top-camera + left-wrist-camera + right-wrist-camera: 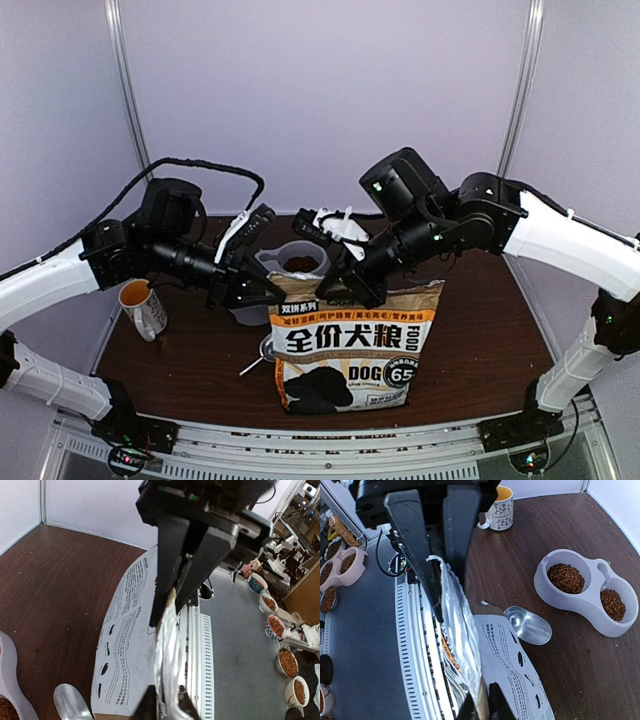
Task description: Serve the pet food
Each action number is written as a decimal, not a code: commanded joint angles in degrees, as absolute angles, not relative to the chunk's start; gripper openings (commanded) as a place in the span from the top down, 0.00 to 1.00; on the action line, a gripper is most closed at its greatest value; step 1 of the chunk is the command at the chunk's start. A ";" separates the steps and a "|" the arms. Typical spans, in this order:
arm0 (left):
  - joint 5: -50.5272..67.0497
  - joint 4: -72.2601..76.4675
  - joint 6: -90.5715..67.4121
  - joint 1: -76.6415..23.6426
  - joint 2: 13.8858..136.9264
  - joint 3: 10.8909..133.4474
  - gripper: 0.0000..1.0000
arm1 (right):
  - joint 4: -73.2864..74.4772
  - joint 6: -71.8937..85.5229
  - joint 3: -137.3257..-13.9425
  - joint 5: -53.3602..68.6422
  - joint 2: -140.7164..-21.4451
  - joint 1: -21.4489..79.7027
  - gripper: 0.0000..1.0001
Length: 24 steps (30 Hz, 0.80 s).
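Observation:
The kraft-brown dog food bag (345, 345) stands upright at the table's front middle. Its silver-lined top edge (167, 645) is pinched flat. My left gripper (262, 291) is slightly open at the top's left end, with its fingers low in the left wrist view (167, 702). My right gripper (348, 284) is shut near the middle of the top edge and also shows in its wrist view (482, 704). Kibble (566, 578) lies in both wells of the grey double bowl (587, 611), behind the bag (297, 262). Any kibble inside the bag is hidden.
A metal scoop (528, 625) lies on the brown table between bag and bowl. A patterned mug (143, 309) stands at the left. The table's front rail (412, 645) runs right under the bag. Several bowls of kibble (280, 645) sit on the floor beyond.

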<state>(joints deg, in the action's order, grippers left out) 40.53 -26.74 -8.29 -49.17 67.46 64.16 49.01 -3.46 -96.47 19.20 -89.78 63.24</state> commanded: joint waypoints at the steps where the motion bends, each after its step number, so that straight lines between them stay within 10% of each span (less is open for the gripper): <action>1: 38.97 -18.80 -9.57 -48.95 66.60 62.66 0.69 | 48.67 -3.76 -97.49 18.05 -88.03 63.52 1.00; 6: 36.69 -14.59 -10.92 -50.06 68.51 58.90 0.36 | 46.38 -2.81 -96.09 19.04 -86.06 63.46 1.00; 15: 30.15 -10.52 -12.89 -55.01 70.27 55.44 0.30 | 44.21 -1.09 -95.01 17.96 -84.61 62.82 1.00; 24: 26.27 -11.68 -12.44 -55.63 69.67 53.35 0.81 | 43.37 -0.26 -93.47 18.76 -83.24 61.74 1.00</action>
<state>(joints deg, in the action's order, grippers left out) 28.99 -12.38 -12.64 -55.46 70.78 54.39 47.37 -1.54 -93.47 19.25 -87.26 62.85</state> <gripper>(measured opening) 0.278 0.014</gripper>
